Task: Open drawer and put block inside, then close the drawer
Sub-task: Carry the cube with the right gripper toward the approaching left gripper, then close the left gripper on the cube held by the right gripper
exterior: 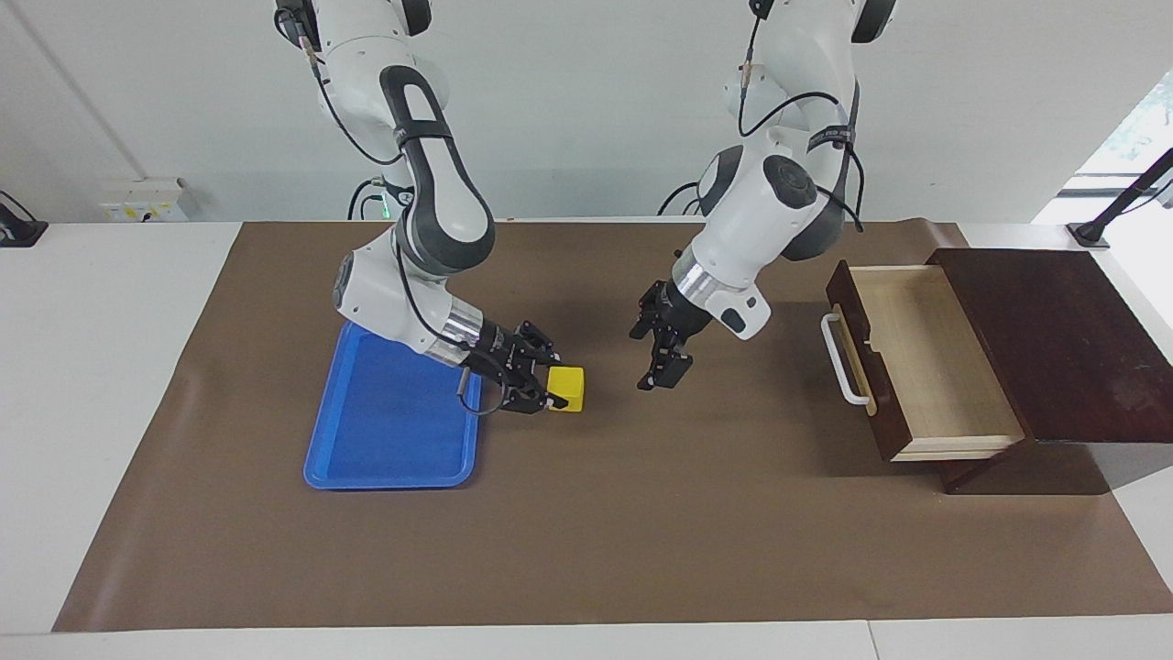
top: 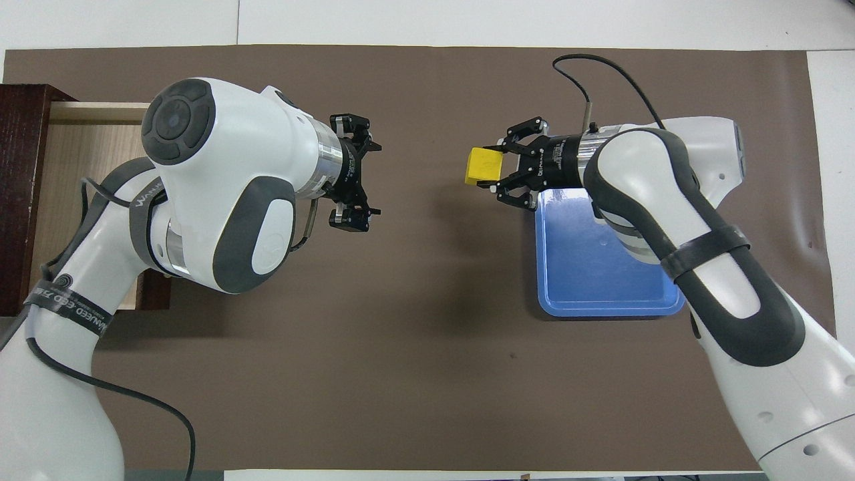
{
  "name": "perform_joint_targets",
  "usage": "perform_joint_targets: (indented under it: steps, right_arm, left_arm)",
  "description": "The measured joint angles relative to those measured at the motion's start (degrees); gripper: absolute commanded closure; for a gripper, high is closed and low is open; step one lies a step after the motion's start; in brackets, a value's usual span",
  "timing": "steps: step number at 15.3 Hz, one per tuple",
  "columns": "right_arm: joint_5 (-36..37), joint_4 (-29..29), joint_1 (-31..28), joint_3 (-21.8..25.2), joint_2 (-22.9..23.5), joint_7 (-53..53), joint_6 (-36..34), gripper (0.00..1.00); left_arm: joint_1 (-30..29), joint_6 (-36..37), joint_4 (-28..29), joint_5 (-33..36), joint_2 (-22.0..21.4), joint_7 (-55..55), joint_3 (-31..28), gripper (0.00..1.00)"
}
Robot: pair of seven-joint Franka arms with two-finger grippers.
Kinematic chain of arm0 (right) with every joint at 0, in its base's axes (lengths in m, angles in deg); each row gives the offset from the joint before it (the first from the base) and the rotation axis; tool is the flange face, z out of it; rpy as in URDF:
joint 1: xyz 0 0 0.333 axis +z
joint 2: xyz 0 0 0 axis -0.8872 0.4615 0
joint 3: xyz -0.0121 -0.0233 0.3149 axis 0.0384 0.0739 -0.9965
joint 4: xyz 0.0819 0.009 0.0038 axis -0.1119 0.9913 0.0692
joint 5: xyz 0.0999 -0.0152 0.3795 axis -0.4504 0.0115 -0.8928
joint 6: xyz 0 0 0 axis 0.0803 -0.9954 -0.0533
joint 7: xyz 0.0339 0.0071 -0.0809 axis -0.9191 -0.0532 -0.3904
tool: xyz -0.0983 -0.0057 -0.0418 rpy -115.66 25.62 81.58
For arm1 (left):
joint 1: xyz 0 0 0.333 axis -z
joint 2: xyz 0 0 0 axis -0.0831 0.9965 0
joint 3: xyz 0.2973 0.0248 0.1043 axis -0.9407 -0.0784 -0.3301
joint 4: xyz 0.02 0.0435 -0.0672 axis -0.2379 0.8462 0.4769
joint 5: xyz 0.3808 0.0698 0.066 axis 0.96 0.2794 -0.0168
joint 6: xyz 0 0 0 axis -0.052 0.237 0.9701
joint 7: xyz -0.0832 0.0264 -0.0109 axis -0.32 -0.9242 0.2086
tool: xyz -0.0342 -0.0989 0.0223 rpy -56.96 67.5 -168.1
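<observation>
From the facing view we are seeing the drawer (exterior: 921, 362) standing pulled out of its dark wooden box (exterior: 1063, 344), its pale floor bare and its white handle (exterior: 838, 359) showing; in the overhead view the left arm is hiding most of it. That same view is showing the right gripper (exterior: 548, 390) raised over the brown mat (exterior: 586, 532), at about three o'clock from the blue tray (exterior: 389, 426). The overhead view is giving us the better look at the fingers: the right gripper (top: 497, 175) is clamping the block (top: 483, 167), the yellow cube sitting between its tips, clear of the tray (top: 601, 274). The left gripper (top: 364, 175) is pointing at the block from nine o'clock with its fingers spread apart, holding nothing, and hanging over the mat between the block (exterior: 566, 388) and the drawer (top: 87, 140); in the facing view it is at (exterior: 662, 359). We are counting two arms, two grippers, one block, one tray, one drawer. On the left arm's grey band we are reading "WANJEED".
</observation>
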Motion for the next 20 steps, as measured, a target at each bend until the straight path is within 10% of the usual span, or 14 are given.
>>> perform_joint_targets:
  steps: [10, 16, 20]
  right_arm:
    - [1.7, 0.2, 3.2, 0.1, -2.4, 0.9, -0.1, 1.00]
    - [2.0, 0.3, 3.3, 0.1, -2.4, 0.9, -0.2, 1.00]
    - [2.0, 0.3, 3.3, 0.1, -2.4, 0.9, -0.2, 1.00]
  left_arm:
    - [3.9, -0.4, -3.3, -0.1, 5.8, -1.8, 0.4, 0.06]
    - [4.0, -0.1, -3.5, 0.1, 5.8, -1.7, 0.4, 0.96]
    - [4.0, -0.1, -3.5, 0.1, 5.8, -1.7, 0.4, 1.00]
